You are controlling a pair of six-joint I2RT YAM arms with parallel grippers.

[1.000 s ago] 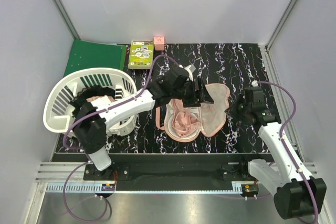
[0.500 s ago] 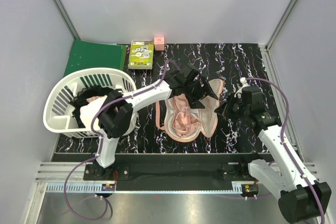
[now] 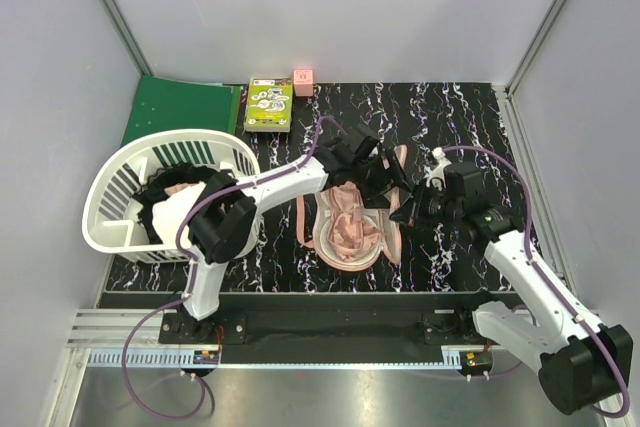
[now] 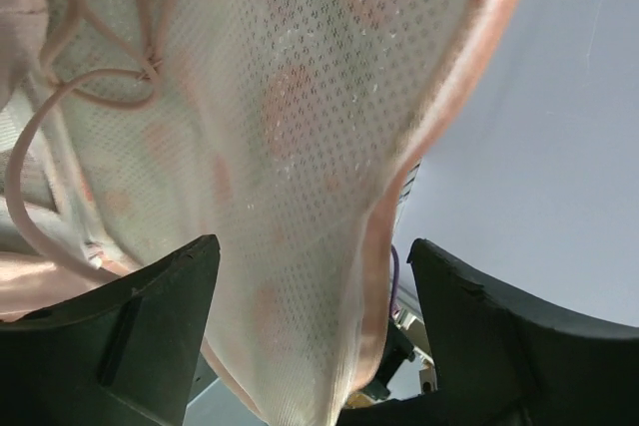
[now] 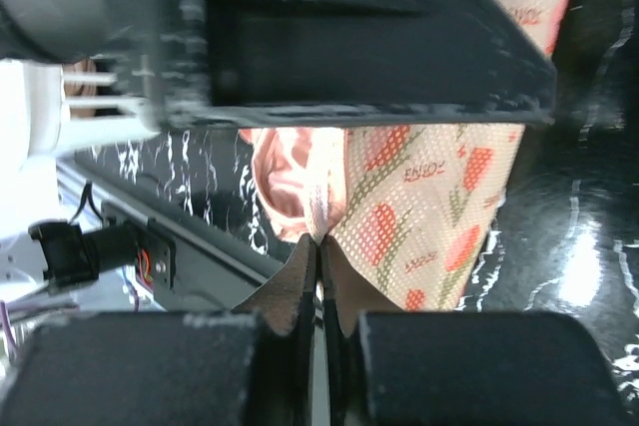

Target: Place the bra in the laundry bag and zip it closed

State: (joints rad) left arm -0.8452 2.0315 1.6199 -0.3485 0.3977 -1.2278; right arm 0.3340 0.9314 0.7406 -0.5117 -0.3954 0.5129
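**A:** Where is the bra (image 3: 347, 228) to be found?

**B:** It is seen bunched in the left half of the laundry bag (image 3: 312, 239), which is spread on the table (image 3: 470, 117). The bag's other half is held up on edge beside it.

**A:** How is that half held?

**B:** Its pink edging is pinched between the closed fingers of the right gripper (image 5: 319, 251). The jaws of the left gripper (image 4: 312, 246) are set well apart, with the white mesh face lying between them. No squeeze on the cloth can be made out there.

**A:** Which step is judged to be in hand?

**B:** The folding of the raised half over the bra. Nothing is zipped yet.

**A:** How may it be done well?

**B:** The raised half should be carried across to the left and lowered until the two rims are matched all round. The pinch should be held right at the edging, so that the zip track is not bunched or covered. A thin strap (image 4: 100, 99) is seen looping close to the mesh. It ought to be tucked inside before the rims are brought together, lest it be caught in the teeth. The left gripper appears to be placed with a finger on each side of the flap, so it would best be drawn clear before the flap is laid flat.
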